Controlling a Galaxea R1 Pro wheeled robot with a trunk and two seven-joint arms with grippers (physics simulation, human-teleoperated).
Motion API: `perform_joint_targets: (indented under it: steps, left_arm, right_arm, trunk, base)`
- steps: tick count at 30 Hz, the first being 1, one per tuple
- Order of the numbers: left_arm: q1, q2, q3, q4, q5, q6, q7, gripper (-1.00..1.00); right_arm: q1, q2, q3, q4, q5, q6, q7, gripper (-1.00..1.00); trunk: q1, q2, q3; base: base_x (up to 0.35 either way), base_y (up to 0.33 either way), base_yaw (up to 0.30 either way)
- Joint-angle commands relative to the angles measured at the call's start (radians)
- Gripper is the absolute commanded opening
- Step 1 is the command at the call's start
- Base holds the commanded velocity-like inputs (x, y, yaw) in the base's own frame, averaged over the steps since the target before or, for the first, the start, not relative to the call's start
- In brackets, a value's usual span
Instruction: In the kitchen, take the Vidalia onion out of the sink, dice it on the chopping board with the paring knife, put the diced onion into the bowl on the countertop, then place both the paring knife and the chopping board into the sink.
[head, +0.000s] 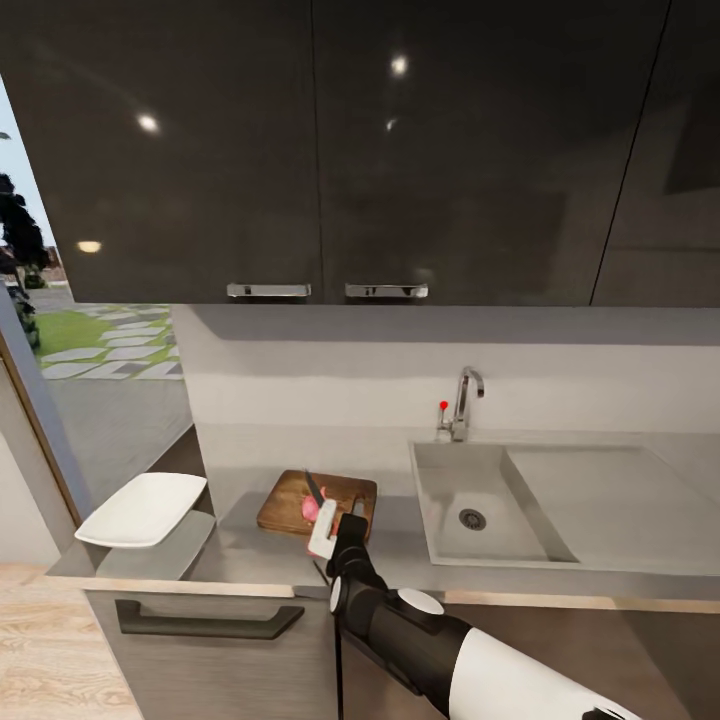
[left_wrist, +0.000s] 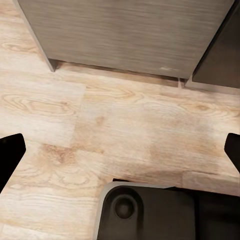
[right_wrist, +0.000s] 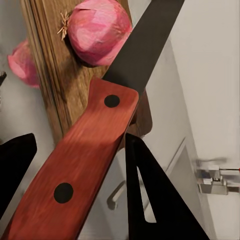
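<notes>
Your right gripper (head: 328, 528) jaws are clamped on the paring knife (right_wrist: 95, 135), blade over the onion (right_wrist: 100, 30) on the chopping board (head: 285, 500); left gripper (left_wrist: 120, 150) jaws apart over the floor (left_wrist: 125, 130).

Paring knife (right_wrist: 95, 145) between dark fingers (right_wrist: 150, 200), blade apparently touching pink onion (right_wrist: 99, 31) on chopping board (right_wrist: 55, 75).

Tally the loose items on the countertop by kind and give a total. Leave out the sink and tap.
Dark brown wooden rectangular chopping board: 1
Pink onion pieces: 2
Paring knife with reddish-brown handle and dark blade, held in the right gripper: 1
White shallow squarish bowl: 1
Total: 5
</notes>
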Motion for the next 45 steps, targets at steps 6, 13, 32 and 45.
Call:
perform_joint_targets:
  steps: [6, 13, 32, 45]
  left_arm:
    - [0.001, -0.002, 0.008, -0.002, -0.007, -0.001, -0.006, 1.0]
    - [0.001, -0.002, 0.008, -0.002, -0.007, -0.001, -0.006, 1.0]
    - [0.001, -0.002, 0.008, -0.002, -0.007, -0.001, -0.007, 1.0]
    - [0.0, -0.002, 0.008, -0.002, -0.007, -0.001, -0.007, 1.0]
  right_arm:
    - [-0.001, 0.0, 0.005, 0.012, 0.0, 0.006, -0.004, -1.0]
    - [-0.001, 0.0, 0.005, 0.013, 0.0, 0.006, 0.032, -1.0]
    - [-0.001, -0.001, 0.005, 0.045, 0.0, -0.041, 0.089, -1.0]
    - [-0.001, 0.0, 0.005, 0.055, 0.0, -0.046, 0.09, -1.0]
  trunk:
    - [0.0, -0.001, 0.0]
    - [0.0, -0.001, 0.0]
    - [0.0, -0.001, 0.0]
    - [0.0, -0.001, 0.0]
  base:
    - [0.0, 0.0, 0.0]
    - [0.0, 0.0, 0.0]
    - [0.02, -0.03, 0.0]
    - [0.048, 0.019, 0.0]
